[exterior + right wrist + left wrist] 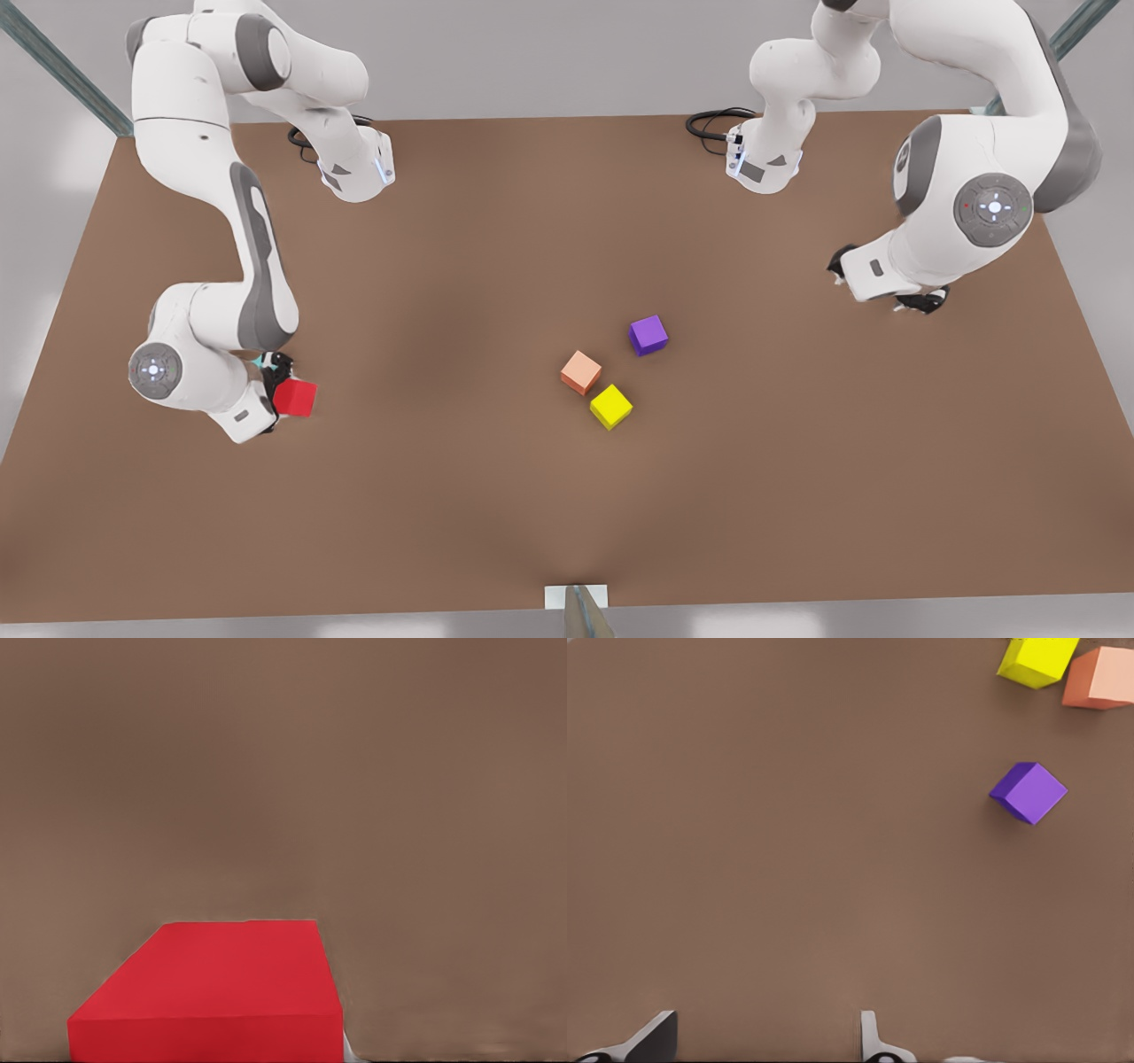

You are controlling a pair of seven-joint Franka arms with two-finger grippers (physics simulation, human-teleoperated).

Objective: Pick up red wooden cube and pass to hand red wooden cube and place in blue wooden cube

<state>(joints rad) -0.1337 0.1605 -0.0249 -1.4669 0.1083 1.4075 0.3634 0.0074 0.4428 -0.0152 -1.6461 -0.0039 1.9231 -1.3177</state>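
Note:
The red wooden cube sits between the fingers of my right gripper, near the table's edge at the front view's left. In the right wrist view the red wooden cube looms close, and a pale fingertip touches its side. A teal sliver peeks out beside that gripper; it may be the blue wooden cube, mostly hidden by the arm. My left gripper waits open at the front view's right, with nothing between its fingertips over bare table.
A purple cube, a salmon-orange cube and a yellow cube lie close together mid-table. The left wrist view shows the purple cube, yellow cube and salmon-orange cube. Both arm bases stand at the far edge.

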